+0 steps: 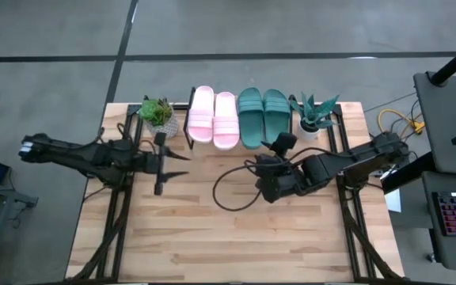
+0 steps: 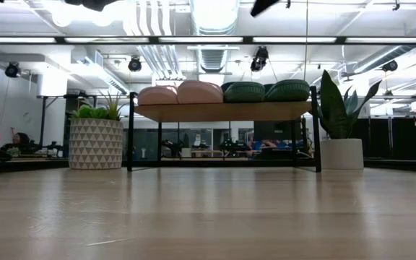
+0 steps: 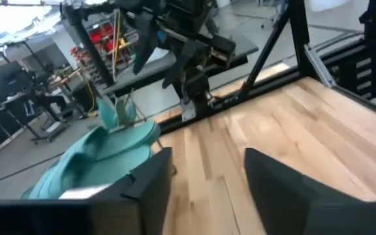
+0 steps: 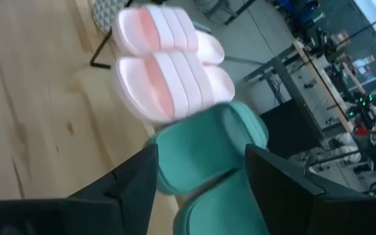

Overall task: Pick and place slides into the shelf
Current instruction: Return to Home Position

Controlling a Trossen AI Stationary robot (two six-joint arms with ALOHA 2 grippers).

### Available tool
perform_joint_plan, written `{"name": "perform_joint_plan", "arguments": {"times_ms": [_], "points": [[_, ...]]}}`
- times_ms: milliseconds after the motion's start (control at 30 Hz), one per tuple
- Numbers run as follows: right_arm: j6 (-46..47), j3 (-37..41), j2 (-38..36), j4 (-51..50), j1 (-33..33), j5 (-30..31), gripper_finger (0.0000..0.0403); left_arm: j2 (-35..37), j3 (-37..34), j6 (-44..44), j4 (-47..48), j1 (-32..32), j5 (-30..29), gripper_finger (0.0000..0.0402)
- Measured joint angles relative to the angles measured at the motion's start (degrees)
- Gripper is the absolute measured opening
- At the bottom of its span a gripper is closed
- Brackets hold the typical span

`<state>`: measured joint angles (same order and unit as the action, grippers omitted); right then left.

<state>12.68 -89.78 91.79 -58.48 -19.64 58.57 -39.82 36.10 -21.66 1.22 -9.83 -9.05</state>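
Left pincer (image 1: 179,157): held above the table (image 1: 228,245), fingertips pointing across it toward the right arm. The two fingers (image 3: 152,179) stand well apart. The gap between them shows only bare wood, and nothing is gripped.

Right pincer (image 1: 264,168): held above the middle of the table, fingertips pointing toward the shelf (image 2: 222,111). Its fingers (image 4: 273,176) are likewise spread wide, with nothing clamped between them.

Position of the slides, referenced to the pincers:
- All four lie on the shelf board in one row, side by side, touching or nearly so.
- The green pair (image 1: 262,115) is directly ahead of the right pincer and is the nearest item to its fingertips, but apart from them.
- The pink pair (image 1: 213,117) lies beyond the green pair from the right pincer, off to one side of its line.
- From the left pincer, the pink pair is the closer one. It sits to the side of the fingers, not in front of them.

Other items: one potted plant (image 1: 157,115) stands at the shelf end close to the left pincer. A second plant (image 1: 313,115) stands at the shelf end on the right pincer's side.
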Motion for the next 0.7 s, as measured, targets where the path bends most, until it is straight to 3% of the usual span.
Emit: {"name": "perform_joint_plan", "arguments": {"times_ms": [133, 267, 567, 700], "points": [[3.55, 5.07, -2.79, 0.36, -0.03, -0.01, 0.0219, 5.88, -0.03, 0.47, 7.29, 0.39, -0.04, 0.01], [6.5, 9.35, -5.92, 1.13, -0.13, 0.04, 0.0219, 10.47, -2.35, 1.23, 8.06, 0.39, 0.38, 0.0016], [4.01, 17.55, -13.7, 11.78, -0.22, 0.02, 0.0219, 17.11, -17.66, -1.08, -5.04, 0.81, 0.49, 0.0002], [2.46, 19.95, -16.5, 15.29, -0.24, -0.06, 0.0219, 21.8, -20.97, -1.43, -4.8, 2.35, -0.62, 0.0001]]}}
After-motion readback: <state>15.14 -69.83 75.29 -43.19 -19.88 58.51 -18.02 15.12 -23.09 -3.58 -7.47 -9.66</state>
